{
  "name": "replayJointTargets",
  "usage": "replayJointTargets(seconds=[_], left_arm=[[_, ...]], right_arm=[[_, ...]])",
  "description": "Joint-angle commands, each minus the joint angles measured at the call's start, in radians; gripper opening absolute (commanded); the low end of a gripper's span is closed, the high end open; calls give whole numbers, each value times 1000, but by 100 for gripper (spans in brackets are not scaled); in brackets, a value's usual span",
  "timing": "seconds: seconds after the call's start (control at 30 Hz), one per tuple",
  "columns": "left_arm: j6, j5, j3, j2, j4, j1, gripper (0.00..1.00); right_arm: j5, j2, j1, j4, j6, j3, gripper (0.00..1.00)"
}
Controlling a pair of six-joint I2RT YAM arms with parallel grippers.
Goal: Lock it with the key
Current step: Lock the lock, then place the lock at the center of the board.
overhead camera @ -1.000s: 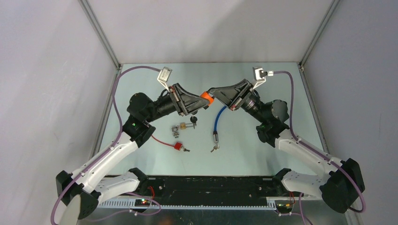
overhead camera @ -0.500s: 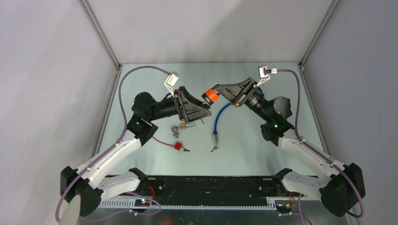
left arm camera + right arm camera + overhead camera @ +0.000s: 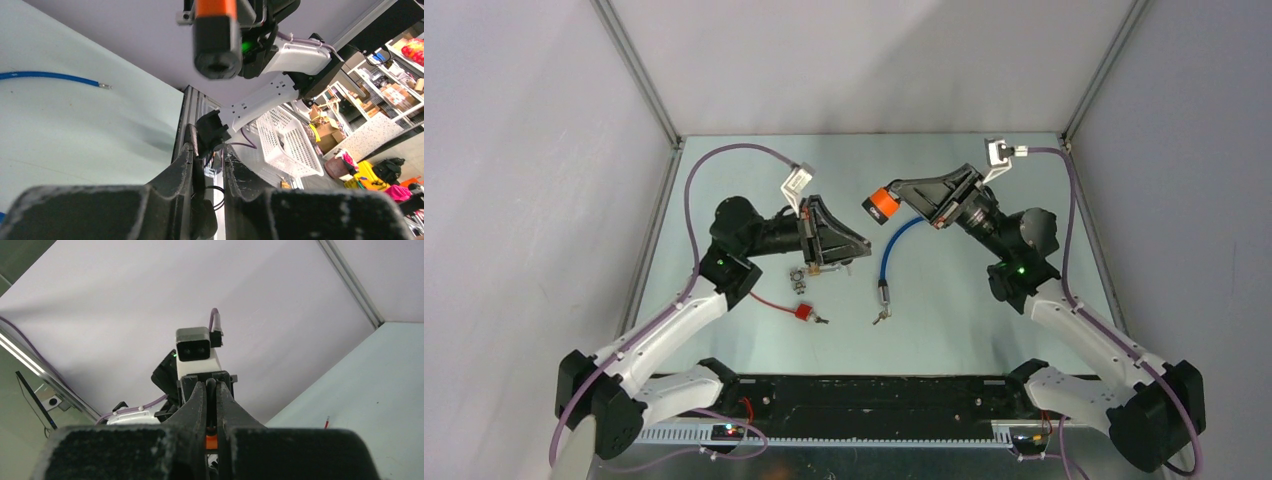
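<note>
Two tools drift apart, and the lock and key are not yet joined.
We see the right tool (image 3: pixel 892 200) clamped on the orange lock (image 3: pixel 883 205), now pulled back from the left tool (image 3: pixel 862 246). That one sits narrow above the brass padlock (image 3: pixel 802 276) on the surface (image 3: pixel 944 300). We cannot tell whether it holds the key, so insertion likely needs fresh alignment.

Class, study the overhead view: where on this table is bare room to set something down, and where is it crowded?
Free: the far strip of table along the back wall; the patch between the blue cable and the right arm; the near strip by the black rail. Crowded: the middle, around the left gripper, brass piece and red tag.
</note>
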Motion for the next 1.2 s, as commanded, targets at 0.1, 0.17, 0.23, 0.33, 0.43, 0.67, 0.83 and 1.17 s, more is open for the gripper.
replayJointTargets(seconds=[0.1,0.17,0.23,0.33,0.43,0.67,0.83,1.17], left_arm=[[34,2,-24,-1,12,14,0],[32,-46,-24,11,-11,36,0],[38,-120,-23,24,-58,70,0],[109,-275,-6,63,-231,122,0],[202,-595,69,169,-478,180,0],[245,-893,209,437,-535,259,0],[213,-952,335,633,-536,277,0],[123,-934,541,888,-556,280,10]], right_arm=[[20,-83,-10,-26,-95,48,0],[42,-79,-13,-63,-120,47,0],[63,-61,-15,-98,-140,48,0],[99,-4,-25,-129,-138,47,0],[135,130,-42,-110,-115,57,0],[219,530,-39,-92,-70,183,0],[257,756,-35,-130,-36,335,0],[240,1097,-12,-257,-46,612,0]])
